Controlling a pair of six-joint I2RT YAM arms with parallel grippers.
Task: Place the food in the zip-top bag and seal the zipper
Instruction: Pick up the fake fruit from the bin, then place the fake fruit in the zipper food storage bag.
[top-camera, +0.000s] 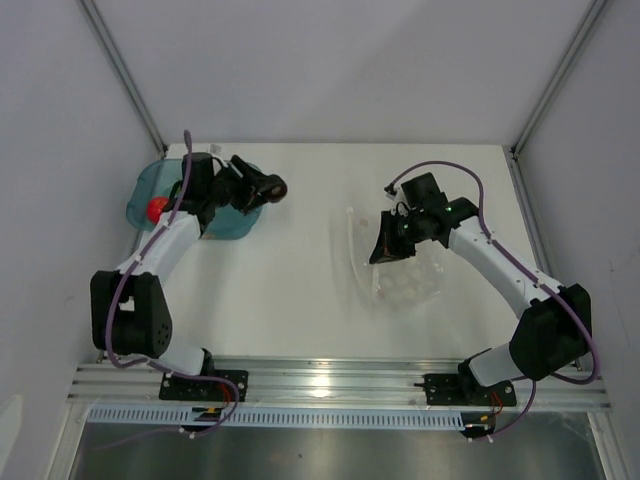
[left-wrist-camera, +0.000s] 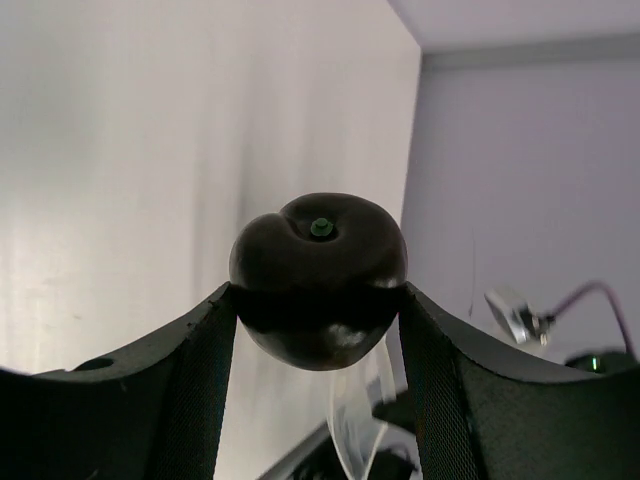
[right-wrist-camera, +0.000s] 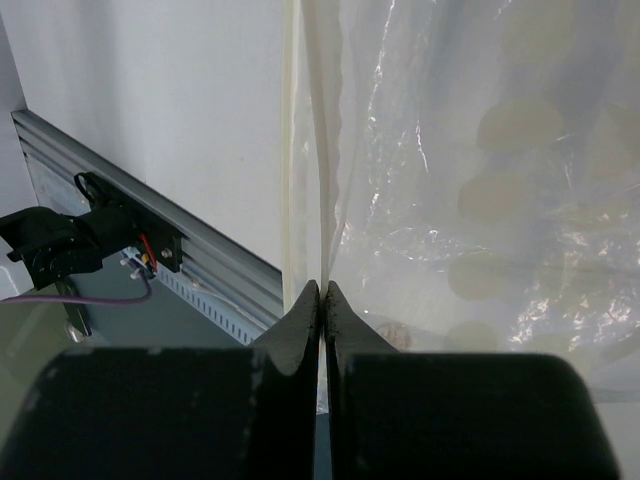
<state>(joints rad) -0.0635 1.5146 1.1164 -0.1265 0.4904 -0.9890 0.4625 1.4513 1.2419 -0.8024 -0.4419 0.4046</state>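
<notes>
From above, the left gripper (top-camera: 262, 188) hangs just past the tray (top-camera: 143, 190), part open and clamped around the dark piece (top-camera: 276, 187). Its arm bends up from the base and reaches over the tray toward the table's middle. The red ball (top-camera: 156, 208) lies in the tray; the radish I cannot find. The bag (top-camera: 408, 282) lies right of centre, well apart from the left gripper. The right gripper (top-camera: 385, 245) is at the bag's left edge, its arm folded in from the right

Left wrist: the dark piece sits between both fingers (left-wrist-camera: 205, 370), stem dimple toward the camera. It looks hard, glossy and round, so probably light but apt to squirt out; a hold across its widest part seems right

Right wrist: the jaws are pinched tight on the bag's edge, at what I take for the zipper (right-wrist-camera: 305, 150). The film looks thin, limp and slick, best held by that stiffer strip
</notes>
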